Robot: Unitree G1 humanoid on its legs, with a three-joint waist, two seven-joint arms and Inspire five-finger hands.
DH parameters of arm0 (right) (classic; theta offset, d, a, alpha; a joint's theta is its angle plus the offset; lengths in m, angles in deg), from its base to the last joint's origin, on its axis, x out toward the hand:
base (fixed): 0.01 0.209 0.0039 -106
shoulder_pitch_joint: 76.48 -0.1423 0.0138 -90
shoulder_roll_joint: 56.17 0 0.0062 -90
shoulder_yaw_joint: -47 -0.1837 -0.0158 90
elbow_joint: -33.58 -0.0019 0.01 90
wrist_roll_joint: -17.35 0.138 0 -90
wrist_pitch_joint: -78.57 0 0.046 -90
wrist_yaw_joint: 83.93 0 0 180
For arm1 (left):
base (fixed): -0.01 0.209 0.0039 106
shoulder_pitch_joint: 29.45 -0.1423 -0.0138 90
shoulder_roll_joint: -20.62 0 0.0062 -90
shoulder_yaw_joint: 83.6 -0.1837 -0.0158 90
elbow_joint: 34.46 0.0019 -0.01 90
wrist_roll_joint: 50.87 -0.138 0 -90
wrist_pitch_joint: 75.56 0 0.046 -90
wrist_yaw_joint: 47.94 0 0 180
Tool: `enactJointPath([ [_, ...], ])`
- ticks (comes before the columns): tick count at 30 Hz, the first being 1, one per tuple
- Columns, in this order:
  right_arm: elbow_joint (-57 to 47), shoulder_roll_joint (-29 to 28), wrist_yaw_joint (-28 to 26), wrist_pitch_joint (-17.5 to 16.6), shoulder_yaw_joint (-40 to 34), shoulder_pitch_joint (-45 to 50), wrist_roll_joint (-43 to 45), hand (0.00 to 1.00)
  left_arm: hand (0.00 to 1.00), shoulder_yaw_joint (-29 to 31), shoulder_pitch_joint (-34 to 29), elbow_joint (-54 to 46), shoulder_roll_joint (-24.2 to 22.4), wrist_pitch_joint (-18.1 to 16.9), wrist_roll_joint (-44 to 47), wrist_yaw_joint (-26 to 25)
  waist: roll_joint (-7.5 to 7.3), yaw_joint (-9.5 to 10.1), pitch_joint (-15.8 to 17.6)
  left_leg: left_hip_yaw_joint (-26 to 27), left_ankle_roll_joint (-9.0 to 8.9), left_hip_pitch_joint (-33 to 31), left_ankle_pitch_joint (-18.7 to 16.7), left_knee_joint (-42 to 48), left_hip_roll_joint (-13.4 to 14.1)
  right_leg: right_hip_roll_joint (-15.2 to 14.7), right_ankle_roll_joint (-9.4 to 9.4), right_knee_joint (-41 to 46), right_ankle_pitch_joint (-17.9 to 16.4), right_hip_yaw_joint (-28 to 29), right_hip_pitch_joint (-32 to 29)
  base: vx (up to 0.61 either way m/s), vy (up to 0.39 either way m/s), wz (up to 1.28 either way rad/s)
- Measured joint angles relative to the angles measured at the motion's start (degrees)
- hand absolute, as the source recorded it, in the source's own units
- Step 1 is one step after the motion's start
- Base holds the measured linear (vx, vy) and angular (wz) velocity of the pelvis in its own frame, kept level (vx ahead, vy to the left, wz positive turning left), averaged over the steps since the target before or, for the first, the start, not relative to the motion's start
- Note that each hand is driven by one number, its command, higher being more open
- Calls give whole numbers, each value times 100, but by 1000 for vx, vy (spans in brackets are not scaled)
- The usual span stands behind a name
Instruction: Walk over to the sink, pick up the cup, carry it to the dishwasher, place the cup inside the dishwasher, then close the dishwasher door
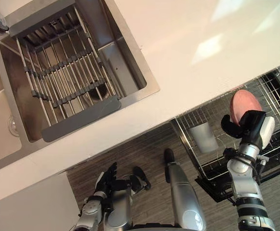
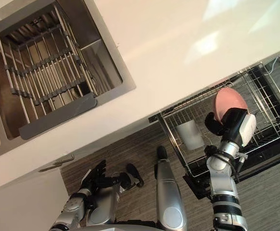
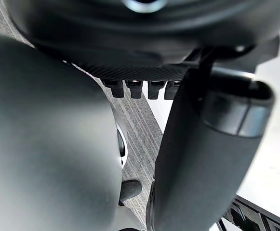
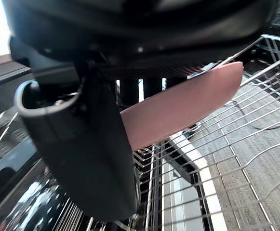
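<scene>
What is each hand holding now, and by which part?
Right hand grips the pink plate by its near end, the rest jutting over the dishwasher rack. Left hand hangs open, empty.

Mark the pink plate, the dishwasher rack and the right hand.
pink plate [image 1: 243,103], left eye view, its rounded upper side.
dishwasher rack [image 1: 190,117], left eye view, wire wall near its left corner.
right hand [image 1: 249,126], left eye view, dark palm under the plate.

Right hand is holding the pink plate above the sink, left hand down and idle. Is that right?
Not the sink: the left eye view shows the right hand holding the pink plate above the pulled-out dishwasher rack, well right of the sink. The left hand is down and idle.
</scene>
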Motion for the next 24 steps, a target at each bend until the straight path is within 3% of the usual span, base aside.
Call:
enactJointPath([
  [11, 584, 440, -415, -6, -172, -416, 163, 0, 100, -197, -1, -122, 36, 32, 37, 28, 84, 17, -3, -1, 59, -15, 250, -444, -220, -136, 77, -342, 173, -12, 2, 25, -16, 4],
  [15, 875, 440, -611, -7, -158, -580, 171, 0, 100, -227, -4, -171, 14, 76, 37, 49, 125, 37, -17, 3, 56, -8, 434, -680, -320, -201, 76, -517, 279, -30, 17, 29, -49, 6],
  [24, 1004, 234, -488, -7, 80, -617, 167, 0, 100, -272, -6, -223, -44, 79, 34, 49, 184, 128, -24, 18, 42, 104, 605, -992, -372, -208, 63, -907, 524, -64, 196, 2, -49, 1],
])
